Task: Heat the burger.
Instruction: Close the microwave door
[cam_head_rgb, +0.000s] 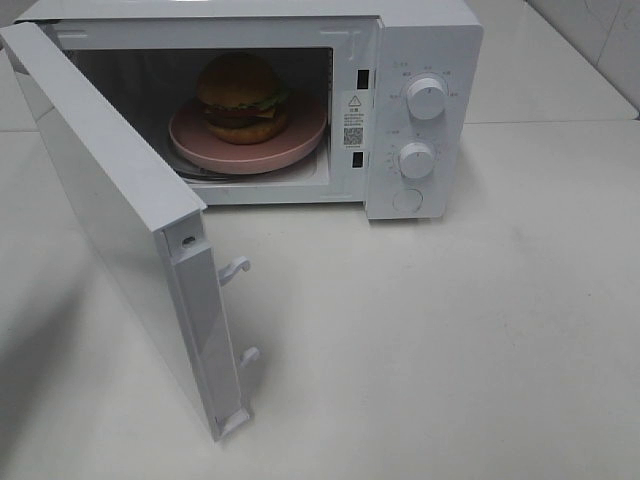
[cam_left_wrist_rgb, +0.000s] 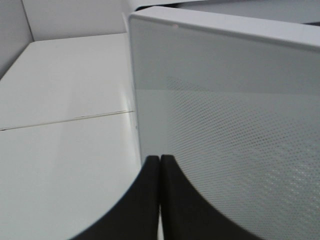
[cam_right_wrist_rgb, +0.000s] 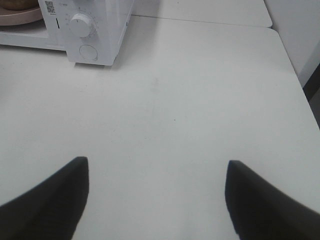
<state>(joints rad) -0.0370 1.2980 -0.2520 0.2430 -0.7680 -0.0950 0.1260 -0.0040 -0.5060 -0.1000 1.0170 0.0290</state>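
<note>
The burger (cam_head_rgb: 240, 95), likely light and squashy and best moved by its pink plate (cam_head_rgb: 305, 135), is sitting inside the open microwave (cam_head_rgb: 445, 60) at the high view's upper centre, while the left gripper (cam_left_wrist_rgb: 159, 161) is hovering pinched closed and the right gripper (cam_right_wrist_rgb: 156, 165) is gaping empty.

Burger (cam_head_rgb: 240, 90) sitting on plate (cam_head_rgb: 303, 140) inside microwave (cam_head_rgb: 430, 30), at rear of table (cam_head_rgb: 450, 340). Door (cam_head_rgb: 110, 180) hanging open, forward-left of plate. Upper knob (cam_head_rgb: 427, 98) sitting above lower knob (cam_head_rgb: 416, 160), right of plate.

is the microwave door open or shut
Open: the microwave door stands out wide, baring the burger on the pink plate inside.
</note>
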